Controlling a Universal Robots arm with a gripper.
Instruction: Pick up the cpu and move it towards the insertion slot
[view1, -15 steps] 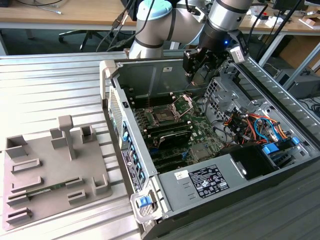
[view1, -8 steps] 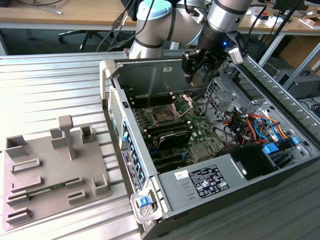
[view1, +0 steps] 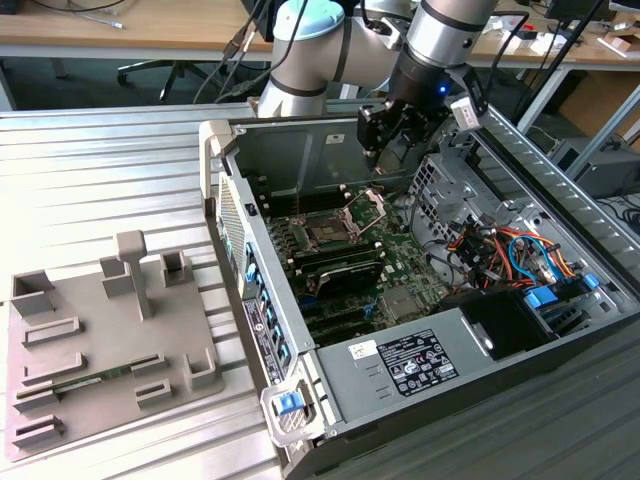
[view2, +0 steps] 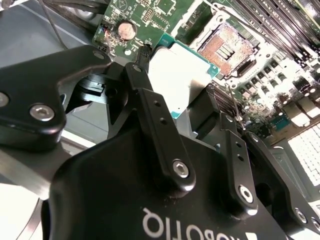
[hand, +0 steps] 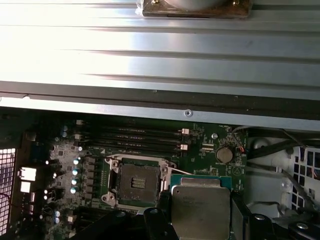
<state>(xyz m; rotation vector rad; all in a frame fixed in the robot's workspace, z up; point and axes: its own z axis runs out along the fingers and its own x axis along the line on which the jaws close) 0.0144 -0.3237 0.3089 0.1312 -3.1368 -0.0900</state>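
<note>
Gripper (view2: 187, 107) is clamped on the cpu (view2: 177, 75), fingers (view2: 150, 107) pinching it by opposite edges, nothing else in the grip. In the second wrist view the chip's pale metal top faces the camera with its green rim showing at the far corner. In the first wrist view the cpu (hand: 201, 207) sits between the black fingers (hand: 162, 220), silvery lid up and roughly level.

The chip is held in the air over the motherboard (hand: 210, 145), clear of it. The insertion slot (hand: 135, 182) lies just beside the held chip in the first wrist view: square dark socket, silver frame, contacts exposed and nothing seated in it. The second wrist view shows the insertion slot (view2: 227, 47) just past the chip's far edge. In the exterior view the gripper (view1: 385, 150) hangs inside the open computer case (view1: 330, 150) near its back wall, with the insertion slot (view1: 327, 235) lower down on the board and its load plate (view1: 367, 208) hinged up.

Black memory slots (hand: 132, 137) run alongside the socket, and a coin cell battery (hand: 224, 155) sits on the board near the chip. Outside the case, on the exterior view's left, a grey tray (view1: 100, 350) rests on the ribbed metal table (view1: 90, 180) with a green memory stick (view1: 95, 382) lying in one recess.
</note>
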